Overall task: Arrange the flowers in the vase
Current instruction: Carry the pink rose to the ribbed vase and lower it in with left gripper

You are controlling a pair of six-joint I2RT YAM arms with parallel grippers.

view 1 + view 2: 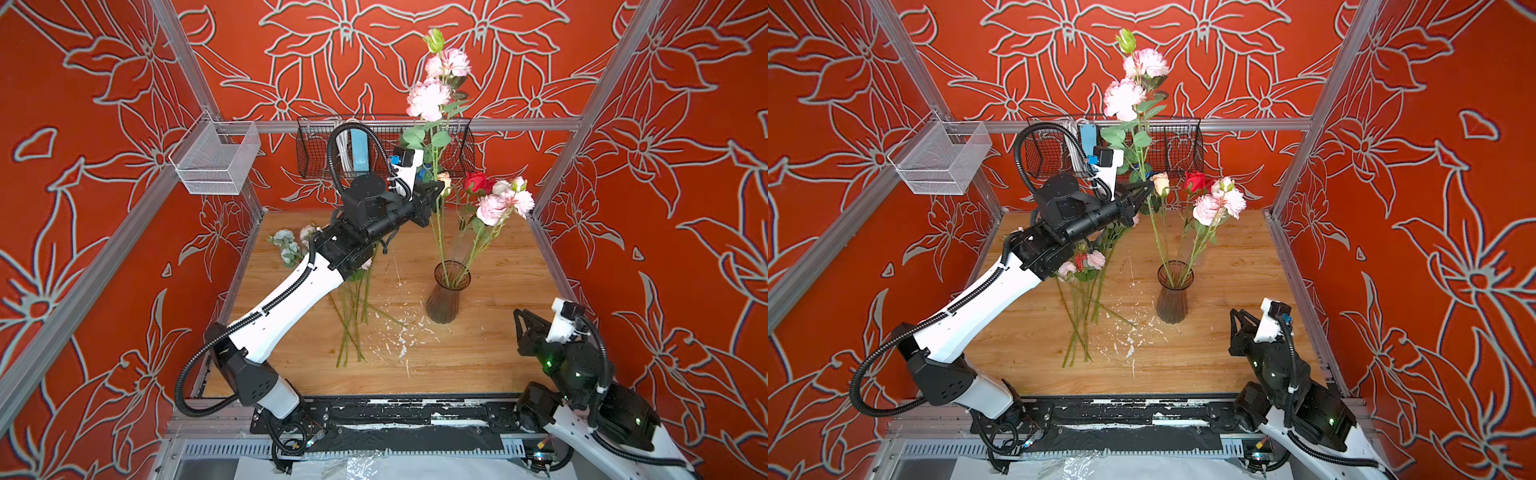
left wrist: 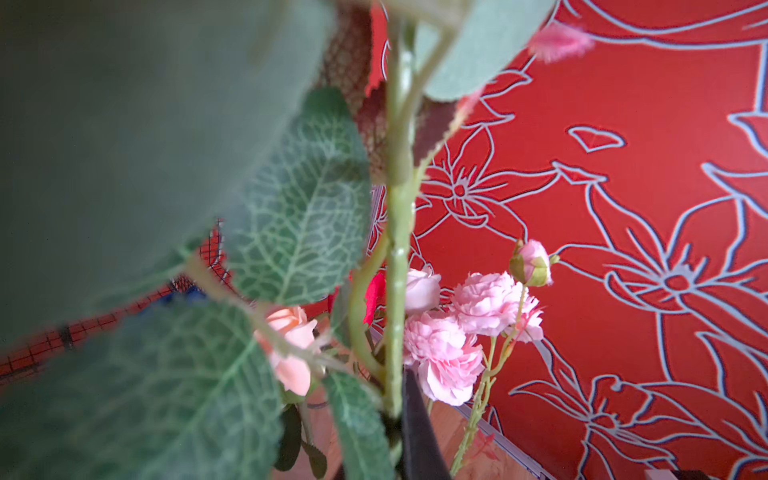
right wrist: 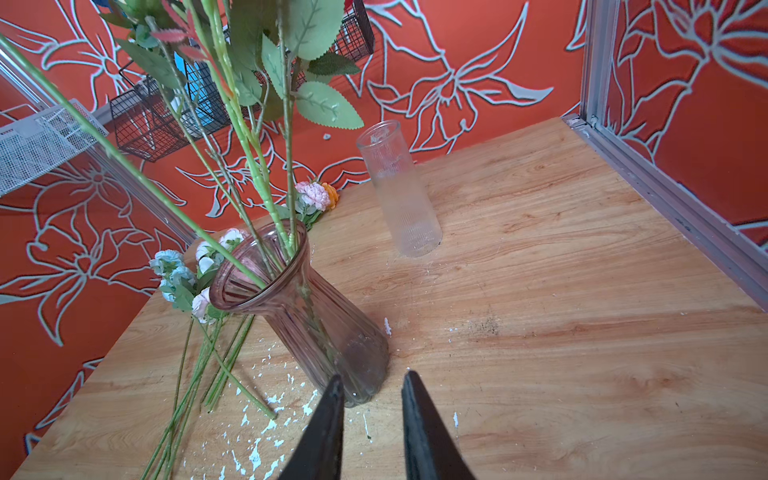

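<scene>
Both top views are read from the left, where a white mesh basket (image 1: pixel 216 160) is hung on the frame rail. On the wooden table (image 1: pixel 490 357) loose flowers (image 1: pixel 353 316) are laid in a bunch, stems toward the front. Their heads are partly hidden under the left arm, though pink and red heads (image 1: pixel 1088 262) are made out in a top view.

Further right, the left claw (image 1: pixel 437 188) is raised high above the table and is clamped on the green stem of a tall pink flower (image 1: pixel 428 97), just below its leaves. In the left wrist view this stem (image 2: pixel 397 291) is seen pressed against one dark finger (image 2: pixel 419 436). The stem is held nearly upright and its lower end is dipped into the mouth of the vase (image 1: pixel 449 295). How deep it reaches cannot be told through the tinted glass.

The vase is stood upright near the table's middle. A peach rose (image 1: pixel 1160 183), a red rose (image 1: pixel 476 180) and a pink cluster (image 1: pixel 503 203) are already set in it, leaning rightward.

At the front right the right claw (image 1: pixel 519 318) is seen low, apart from the vase. In the right wrist view its jaws are parted narrowly with nothing between them. A clear glass (image 3: pixel 399 191) is stood upright behind the vase.
</scene>
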